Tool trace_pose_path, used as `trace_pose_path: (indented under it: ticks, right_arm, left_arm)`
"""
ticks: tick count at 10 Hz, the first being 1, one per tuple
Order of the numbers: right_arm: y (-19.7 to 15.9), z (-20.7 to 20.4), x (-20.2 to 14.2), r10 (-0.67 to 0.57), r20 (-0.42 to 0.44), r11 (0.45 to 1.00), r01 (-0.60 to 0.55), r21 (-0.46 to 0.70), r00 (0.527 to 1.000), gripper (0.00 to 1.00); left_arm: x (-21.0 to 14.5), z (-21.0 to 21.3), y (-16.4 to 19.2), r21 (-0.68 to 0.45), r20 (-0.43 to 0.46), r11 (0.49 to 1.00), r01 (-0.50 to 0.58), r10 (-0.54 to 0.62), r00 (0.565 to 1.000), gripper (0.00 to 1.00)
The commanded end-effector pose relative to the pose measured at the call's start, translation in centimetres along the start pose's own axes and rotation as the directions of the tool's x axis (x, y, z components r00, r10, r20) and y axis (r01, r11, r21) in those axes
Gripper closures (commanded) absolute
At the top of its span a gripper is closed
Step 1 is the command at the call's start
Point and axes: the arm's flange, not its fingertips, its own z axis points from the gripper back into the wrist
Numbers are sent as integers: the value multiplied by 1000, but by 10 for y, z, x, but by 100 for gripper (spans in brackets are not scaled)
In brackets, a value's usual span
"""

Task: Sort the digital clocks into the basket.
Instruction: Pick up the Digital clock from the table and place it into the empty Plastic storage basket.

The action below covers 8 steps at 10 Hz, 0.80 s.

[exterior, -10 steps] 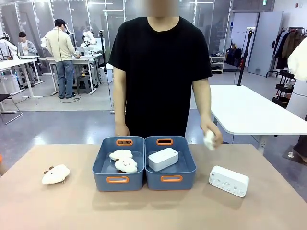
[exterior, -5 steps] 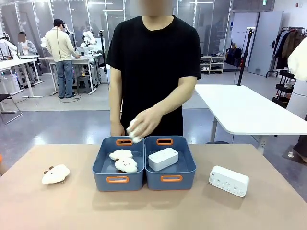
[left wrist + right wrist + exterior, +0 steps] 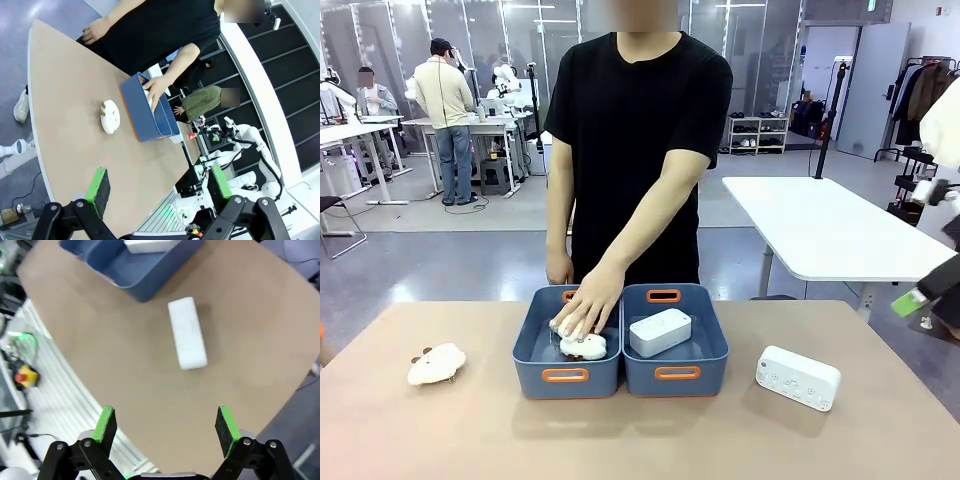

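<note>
One digital clock (image 3: 660,331), a white rounded box, lies inside the right-hand blue basket (image 3: 640,378). A second digital clock (image 3: 798,377) lies on the table to the right of that basket, button side toward the front camera. The right wrist view looks down on this clock (image 3: 187,333), with my right gripper (image 3: 167,425) open high above it and the basket (image 3: 145,277) beyond. One green pad (image 3: 910,301) of that gripper shows at the front view's right edge. My left gripper (image 3: 160,185) is open, far back from the table and holding nothing.
A twin blue bin (image 3: 535,360) stands against the basket's left side, holding cream cloud plush toys (image 3: 585,346). The person's hand (image 3: 585,305) rests on them. Another plush (image 3: 436,363) lies on the table at the left. The near half of the table is bare.
The person's hand carried a plush from the table's right side across to the left bin and now lowers it in. A green pad of my right gripper has appeared at the right edge.
</note>
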Motion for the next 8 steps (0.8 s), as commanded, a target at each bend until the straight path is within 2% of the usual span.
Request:
trace_pose_path:
  ticks: [1, 2, 3, 4, 5, 8]
  right_arm:
    - [16, -34, -1, 59, -40, 984, -65, -164, 997, 0]
    - [25, -58, 17, 83, -96, 981, -99, -169, 992, 0]
    - [29, -84, 31, 58, -114, 986, -75, -149, 992, 0]
    - [27, -110, 42, 54, -130, 980, -77, -184, 990, 0]
    - [28, -137, 49, 66, -157, 968, -101, -229, 985, 0]
    - [30, -179, 50, 49, -218, 975, -94, -200, 975, 0]
  left_arm:
    - [-1, -1, -4, 4, 3, 1000, 2, -2, 1000, 0]
    - [-1, -1, -4, 4, 3, 1000, 2, -2, 1000, 0]
    - [-1, -1, -4, 4, 3, 1000, 2, -2, 1000, 0]
    - [-1, -1, -4, 4, 3, 1000, 2, -2, 1000, 0]
    - [-1, -1, -4, 4, 3, 1000, 2, -2, 1000, 0]
    - [-1, -1, -4, 4, 3, 1000, 2, -2, 1000, 0]
